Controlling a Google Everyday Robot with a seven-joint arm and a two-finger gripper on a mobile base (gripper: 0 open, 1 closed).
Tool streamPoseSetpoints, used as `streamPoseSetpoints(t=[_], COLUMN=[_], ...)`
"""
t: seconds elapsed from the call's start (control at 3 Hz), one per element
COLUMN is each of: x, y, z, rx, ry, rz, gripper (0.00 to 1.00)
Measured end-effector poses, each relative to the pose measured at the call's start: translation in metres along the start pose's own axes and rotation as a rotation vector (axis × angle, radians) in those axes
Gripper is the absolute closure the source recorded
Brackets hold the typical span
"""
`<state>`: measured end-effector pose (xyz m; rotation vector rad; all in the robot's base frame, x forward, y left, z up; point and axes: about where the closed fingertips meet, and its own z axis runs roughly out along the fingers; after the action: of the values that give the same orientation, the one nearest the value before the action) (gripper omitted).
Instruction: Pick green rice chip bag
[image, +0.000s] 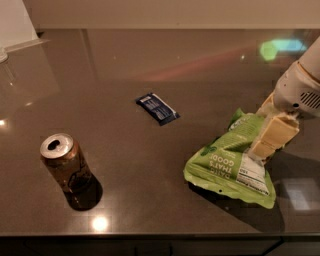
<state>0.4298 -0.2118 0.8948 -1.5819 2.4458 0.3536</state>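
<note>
Right, from my seat the gripper (259, 144) sits at the right side of the dark, glossy table (150, 180), reaching in from the upper right under its white wrist housing (300, 90). Its two cream fingers (274, 134) are pinched together on the green rice chip bag (225, 167). One lies across the front of the pouch, over its upper right part just above the white nutrition label, and I can make out a bit of the other behind the bag's edge. The bag is the largest thing I see, a crinkled lime-green pouch with white lettering that reads upside down to me. It is at the right of the table, towards the near edge, and tilted, with its top corner raised beside the wrist and its lower seam towards me. A dark shadow runs beneath that lower edge, but I cannot tell whether the edge touches the surface. Well apart from the bag, near the middle of the table, a small dark-blue wrapper (157, 108) lies flat at a slant. Further left and nearer to me a brown drink can (65, 162) stands upright with its opened top showing and a bright spot of light just in front. A green-blue glow (282, 48) reflects on the tabletop at the far right, above the wrist.
</note>
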Motion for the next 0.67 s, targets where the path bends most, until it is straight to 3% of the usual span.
streamPoseSetpoints(t=[0.67], x=[-0.036], y=[-0.022], z=[-0.057], rx=[0.101], ry=[-0.054], rz=[-0.049], gripper=[1.00])
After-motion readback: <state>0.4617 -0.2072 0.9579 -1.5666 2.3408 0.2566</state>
